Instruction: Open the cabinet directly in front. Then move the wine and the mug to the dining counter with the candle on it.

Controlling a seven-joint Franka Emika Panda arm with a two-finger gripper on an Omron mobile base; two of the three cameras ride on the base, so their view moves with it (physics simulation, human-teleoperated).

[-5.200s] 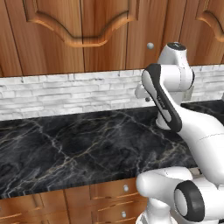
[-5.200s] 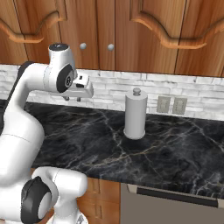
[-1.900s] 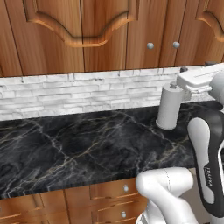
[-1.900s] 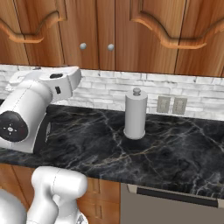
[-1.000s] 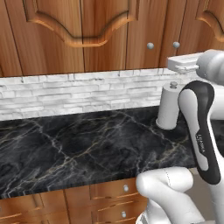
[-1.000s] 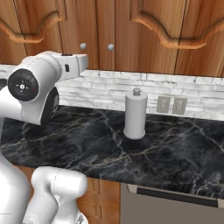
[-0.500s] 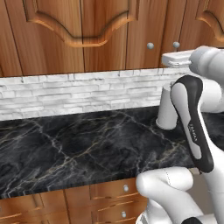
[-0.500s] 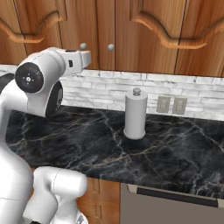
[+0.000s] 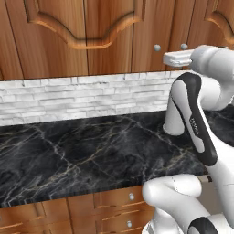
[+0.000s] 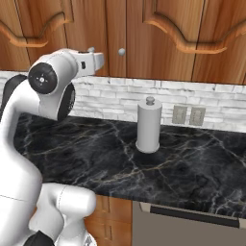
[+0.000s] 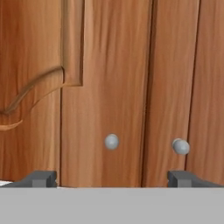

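Facing the closed reddish-brown wooden wall cabinet [image 11: 109,78] with the two-finger gripper [image 11: 112,178] spread wide, holding nothing

Hand view: dark fingertips [image 11: 40,178] at bottom left and bottom right, two small round silver knobs [image 11: 111,141] just above them at lower centre, doors shut. Right base view: white arm at left, hand raised toward the knobs at upper centre; white paper towel roll [image 10: 148,126] upright on black marble counter [image 10: 192,168] mid-frame, white brick backsplash [image 10: 120,98] behind

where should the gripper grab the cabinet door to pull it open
Grip a round knob near the bottom inner edge of the door, coming straight from the front. It is the one part that stands out from the flat closed wood, and the open gripper already faces it.
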